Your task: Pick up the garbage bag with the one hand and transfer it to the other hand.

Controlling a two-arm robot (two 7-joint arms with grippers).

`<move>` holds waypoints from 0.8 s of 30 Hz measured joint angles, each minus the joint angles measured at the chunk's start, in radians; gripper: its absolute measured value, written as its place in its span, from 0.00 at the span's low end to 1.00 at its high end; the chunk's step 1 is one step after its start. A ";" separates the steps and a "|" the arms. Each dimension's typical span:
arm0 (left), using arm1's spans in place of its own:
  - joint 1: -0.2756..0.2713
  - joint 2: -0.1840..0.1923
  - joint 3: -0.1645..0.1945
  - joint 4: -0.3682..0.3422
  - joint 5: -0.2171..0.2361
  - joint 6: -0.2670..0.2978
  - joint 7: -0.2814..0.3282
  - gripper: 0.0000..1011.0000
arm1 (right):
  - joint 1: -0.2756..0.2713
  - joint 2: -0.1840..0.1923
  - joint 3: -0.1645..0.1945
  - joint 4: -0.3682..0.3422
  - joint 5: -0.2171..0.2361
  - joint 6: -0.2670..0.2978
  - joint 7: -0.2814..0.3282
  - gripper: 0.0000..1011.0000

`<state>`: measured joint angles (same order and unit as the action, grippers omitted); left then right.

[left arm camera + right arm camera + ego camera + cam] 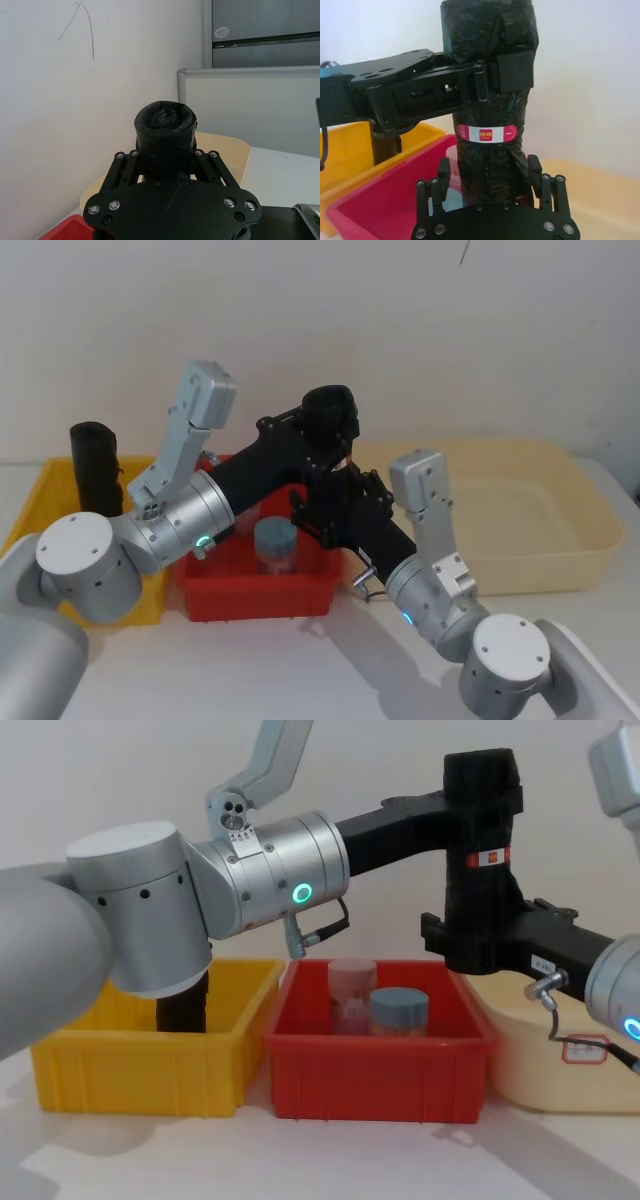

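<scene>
Closest to me is the left arm (pixel 130 905), a fat silver elbow with its green ring lit, reaching over the red bin (pixel 375 1065). Its left pincer (pixel 482 810) is clenched on the upper part of the garbage bag (pixel 490 155), which is upright in the air above the red bin's right-hand end, label band showing. The right pincer (pixel 489 172) sits around the bag's lower end, under the label; I honestly can't tell if it has bitten down. A blue-lidded jar (pixel 400 1010) stands inside the red bin. A yellow bin (pixel 140 1070) sits just left of the red bin, with another black roll (pixel 95 465) standing in it.
</scene>
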<state>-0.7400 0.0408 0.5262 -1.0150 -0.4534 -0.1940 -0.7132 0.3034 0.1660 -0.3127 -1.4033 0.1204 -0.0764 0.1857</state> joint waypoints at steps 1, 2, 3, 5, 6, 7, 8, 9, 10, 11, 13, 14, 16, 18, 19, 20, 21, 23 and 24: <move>0.000 0.000 0.000 0.000 0.000 0.000 0.000 0.40 | 0.001 0.000 -0.001 0.000 -0.005 0.003 -0.001 0.92; 0.000 0.000 0.000 0.000 0.000 0.000 0.000 0.40 | 0.003 0.000 -0.002 0.001 -0.012 0.007 -0.003 0.89; 0.000 0.000 0.000 0.000 0.000 0.000 0.000 0.40 | 0.003 0.000 -0.002 0.001 -0.012 0.007 -0.003 0.89; 0.000 0.000 0.000 0.000 0.000 0.000 0.000 0.40 | 0.006 0.000 -0.005 0.001 -0.022 0.014 -0.005 0.81; 0.000 0.000 0.000 0.000 0.000 0.000 0.000 0.40 | 0.007 -0.001 -0.005 0.001 -0.026 0.015 -0.005 0.77; 0.000 0.000 0.000 0.000 0.000 0.000 0.000 0.40 | 0.007 -0.001 -0.005 0.001 -0.026 0.016 -0.005 0.73; 0.000 0.000 0.000 0.000 0.000 0.000 0.000 0.40 | 0.007 -0.001 -0.004 0.001 -0.027 0.016 -0.005 0.72; 0.000 0.000 0.000 0.000 0.000 0.000 0.000 0.40 | 0.007 -0.002 -0.003 0.001 -0.027 0.015 -0.005 0.68; 0.000 0.000 0.000 0.000 0.000 0.000 0.000 0.40 | 0.007 -0.003 -0.002 0.001 -0.027 0.015 -0.005 0.65; 0.000 0.000 0.000 0.000 0.000 0.000 0.000 0.40 | 0.006 -0.004 0.000 0.001 -0.027 0.014 -0.004 0.62; 0.000 0.000 0.000 0.000 0.000 0.000 0.000 0.40 | 0.003 -0.006 0.004 0.000 -0.025 0.010 -0.002 0.54; 0.000 0.000 0.000 0.000 0.000 0.000 0.000 0.40 | 0.002 -0.006 0.005 0.000 -0.024 0.008 -0.001 0.53; 0.000 0.000 0.000 0.000 0.000 0.000 0.000 0.40 | -0.001 -0.007 0.011 -0.002 -0.020 0.004 0.002 0.50; 0.000 0.000 0.000 0.000 0.000 0.000 -0.001 0.40 | -0.003 -0.008 0.014 -0.003 -0.018 0.001 0.004 0.50; 0.000 0.000 0.000 0.000 0.000 0.000 0.000 0.40 | -0.005 -0.010 0.017 -0.004 -0.016 -0.001 0.005 0.50; 0.000 0.000 0.000 0.000 0.000 0.000 -0.001 0.40 | -0.006 -0.010 0.019 -0.005 -0.015 -0.002 0.006 0.50; 0.000 0.000 0.000 0.000 0.000 0.000 -0.001 0.40 | -0.007 -0.010 0.021 -0.006 -0.014 -0.004 0.007 0.50; 0.000 0.000 0.000 0.000 -0.001 0.000 -0.001 0.40 | -0.009 -0.012 0.025 -0.008 -0.011 -0.007 0.009 0.50; 0.000 0.000 0.000 0.000 -0.001 0.000 -0.001 0.40 | -0.010 -0.013 0.026 -0.008 -0.010 -0.007 0.010 0.50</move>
<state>-0.7400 0.0406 0.5262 -1.0153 -0.4540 -0.1941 -0.7138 0.2932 0.1532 -0.2865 -1.4116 0.1102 -0.0839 0.1960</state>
